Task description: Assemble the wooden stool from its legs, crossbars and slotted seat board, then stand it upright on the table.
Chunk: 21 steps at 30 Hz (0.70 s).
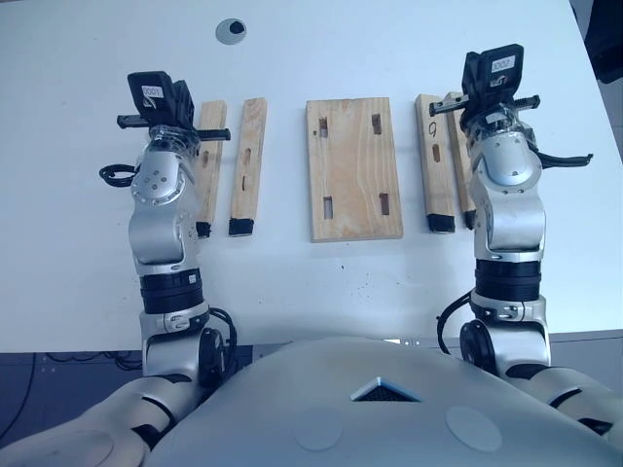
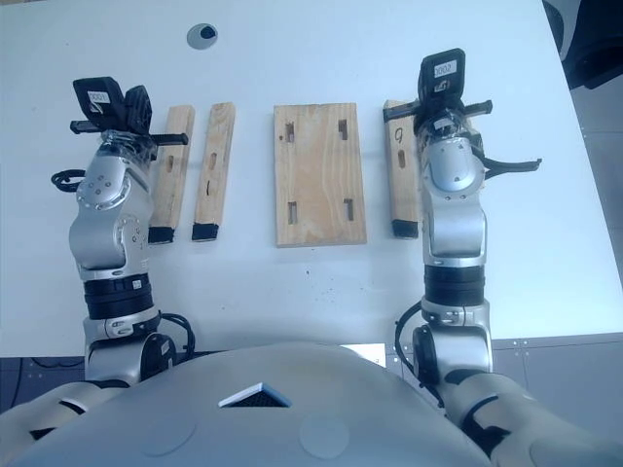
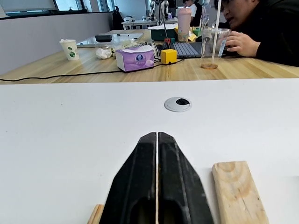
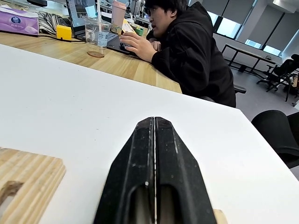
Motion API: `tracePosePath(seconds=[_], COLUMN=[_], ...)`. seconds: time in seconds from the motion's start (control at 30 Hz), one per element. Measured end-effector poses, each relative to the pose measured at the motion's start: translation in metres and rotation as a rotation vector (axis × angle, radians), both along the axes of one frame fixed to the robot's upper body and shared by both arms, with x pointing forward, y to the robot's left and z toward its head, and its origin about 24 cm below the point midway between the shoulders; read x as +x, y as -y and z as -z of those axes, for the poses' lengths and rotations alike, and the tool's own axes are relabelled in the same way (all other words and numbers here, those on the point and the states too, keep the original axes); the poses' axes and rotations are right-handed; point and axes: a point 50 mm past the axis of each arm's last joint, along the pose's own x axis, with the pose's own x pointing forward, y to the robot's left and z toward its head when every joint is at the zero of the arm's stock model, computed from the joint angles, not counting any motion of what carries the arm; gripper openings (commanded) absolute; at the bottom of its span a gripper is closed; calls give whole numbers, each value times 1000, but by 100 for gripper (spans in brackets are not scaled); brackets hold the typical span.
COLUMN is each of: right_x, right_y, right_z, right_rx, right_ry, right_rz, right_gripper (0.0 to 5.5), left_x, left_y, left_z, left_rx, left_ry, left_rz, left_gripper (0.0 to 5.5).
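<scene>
Nothing is joined yet, so the step in hand looks like the first pick of a leg. Nearest the robot runs the front edge of the white tabletop (image 1: 292, 282), with bare surface between that edge and the parts.

Both claws hang above the parts with their black fingers pressed together, holding nothing. The left claw (image 3: 157, 137) is over the far ends of the left legs (image 1: 248, 165), two pale slotted wooden slats with black-capped near ends. The right claw (image 4: 154, 123) is over the far ends of the matching right legs (image 1: 434, 161). Inward of each claw, the pale rectangular wooden seat board with four slots (image 1: 355, 170) lies flat, apart from both pairs.

To pick well, a claw should spread before it drops. It should then close across a leg's narrow width near mid-length, so the piece lifts level. The right legs lie just beside each other, perhaps touching, which leaves a finger little gap. The left legs lie apart and seem the easier start.

Outward of the right claw the tabletop's side edge is near, with a black chair (image 4: 280, 135) beyond it, so swings there are better made inward. Past the claws the tabletop runs open to a grey round cable port (image 1: 231, 31), well apart, which gives good room for fitting.
</scene>
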Motion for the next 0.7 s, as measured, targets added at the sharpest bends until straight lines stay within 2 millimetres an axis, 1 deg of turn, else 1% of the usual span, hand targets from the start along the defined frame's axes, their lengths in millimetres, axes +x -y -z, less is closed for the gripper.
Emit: tracePosePath(seconds=[0.07, 0.17, 0.23, 0.27, 0.33, 0.4, 0.47, 0.53, 0.57, 0.6, 0.7], right_x=[-1, -1, -1, -1, -3, -6, -9, -9, -9, -9, -9], right_y=[0, 0, -1, 0, 1, 2, 4, 4, 4, 5, 6], right_z=[1, 1, 1, 1, 2, 4, 5, 6, 6, 6, 6], right_rx=[0, -1, 0, -2, -1, -2, -5, -6, -8, -11, -12], right_ry=[-3, -4, -4, -5, -11, -18, -18, -21, -20, -20, -18], right_rz=[0, -2, -2, -2, 5, 15, 33, 36, 37, 42, 47], right_gripper=[0, 0, 0, 0, 0, 0, 0, 0, 0, 0, 0], left_x=[-2, -4, -10, -18, -31, -37, -44, -50, -55, -59, -61], left_y=[0, -1, -7, -14, -34, -49, -64, -70, -69, -67, -76], left_z=[2, 5, 4, 6, 12, 6, 0, 5, 14, 20, 26], left_rx=[-1, -2, 12, 31, 22, 27, 81, 99, 98, 105, 137], left_ry=[-14, -45, -88, -155, -294, -352, -408, -476, -522, -536, -542], left_rz=[7, 26, 84, 126, 149, 163, 195, 239, 267, 288, 280], left_gripper=[1, 43, 74, 88, 118, 150, 181, 181, 181, 181, 181])
